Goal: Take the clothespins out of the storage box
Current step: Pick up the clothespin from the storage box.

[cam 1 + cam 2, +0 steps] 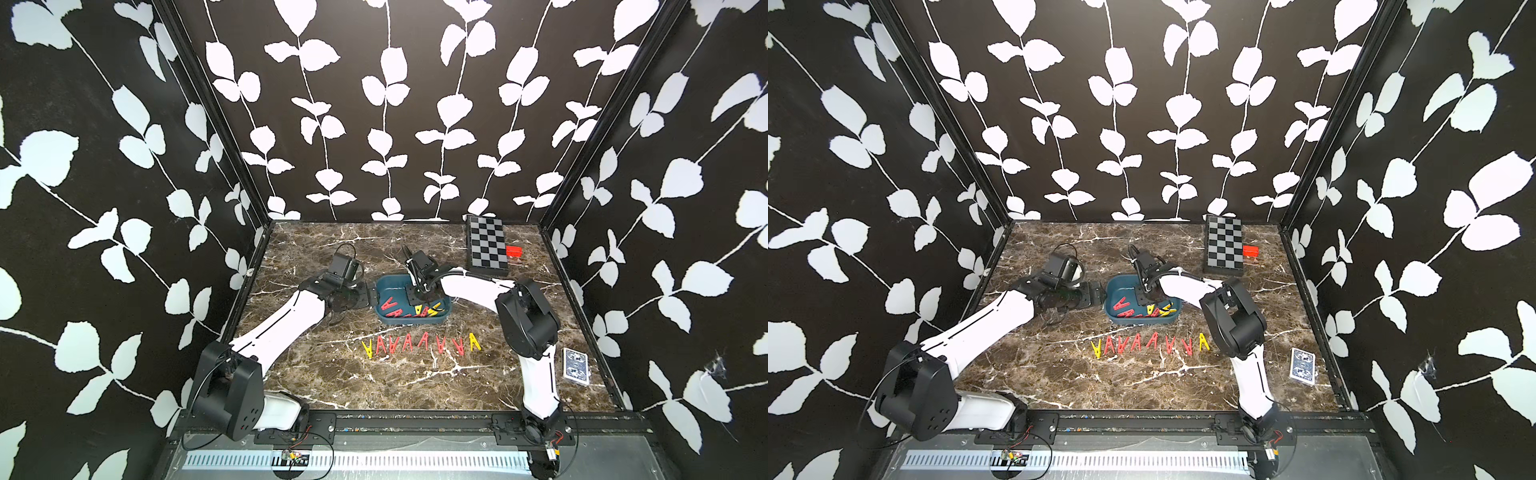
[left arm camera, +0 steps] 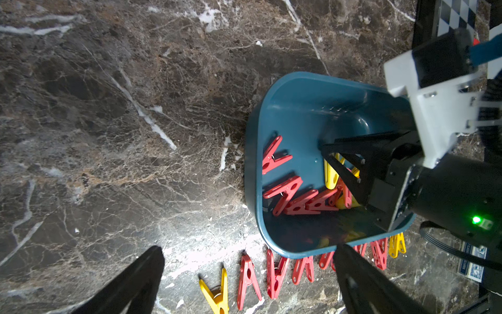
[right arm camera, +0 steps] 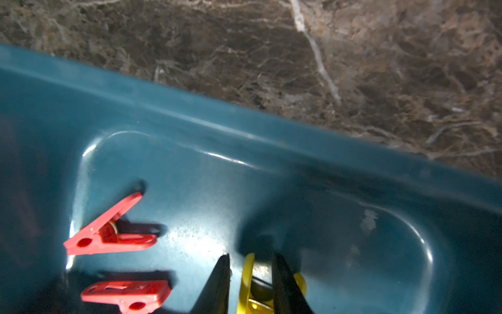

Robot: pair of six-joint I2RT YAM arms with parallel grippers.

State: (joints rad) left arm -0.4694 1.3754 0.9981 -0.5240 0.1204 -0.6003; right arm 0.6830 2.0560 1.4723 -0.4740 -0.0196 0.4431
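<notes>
Nearest on the worktop, a row of clothespins lies already out, red with a yellow one at each end, and a card deck sits to the right. Just beyond the row stands the storage box, with several red clothespins loose on its floor toward its left and near side. The right claw reaches down into the box's right half, its jaws drawn narrow around a yellow clothespin, which appears gripped. The pin's long axis seems to run along the fingers, so the lift looks like straight up and then nearward. The left claw hangs spread wide and empty at the box's left end, nearer the red pins. Far right lie a checkerboard box and a red block.
</notes>
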